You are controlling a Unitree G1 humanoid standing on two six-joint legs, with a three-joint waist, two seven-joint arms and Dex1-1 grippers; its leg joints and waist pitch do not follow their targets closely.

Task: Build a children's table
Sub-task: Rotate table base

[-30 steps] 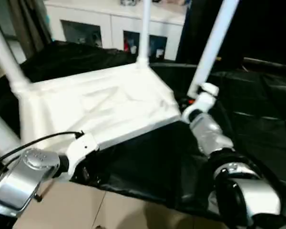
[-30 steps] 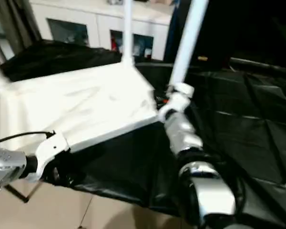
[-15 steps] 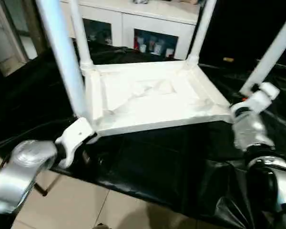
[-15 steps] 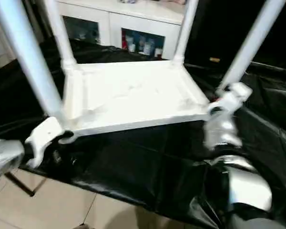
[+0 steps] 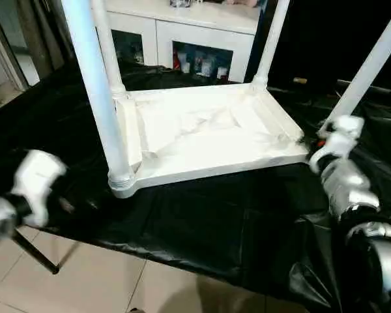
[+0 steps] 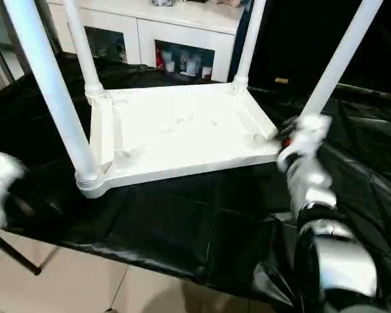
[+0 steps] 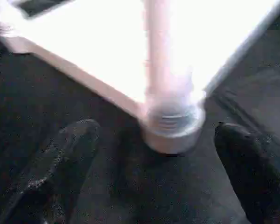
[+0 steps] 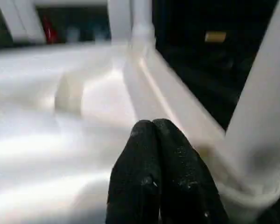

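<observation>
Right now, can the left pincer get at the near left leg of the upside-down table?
Probably yes. The left pincer is open, with its fingers spread either side of the near left leg at its corner socket. Only bare black sheet lies between them, so nothing appears to block it.

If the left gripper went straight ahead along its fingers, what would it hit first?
Most likely the near-left leg at its corner socket. In the left wrist view the socket sits centred between the open left gripper fingers, though how far ahead is unclear.
</observation>
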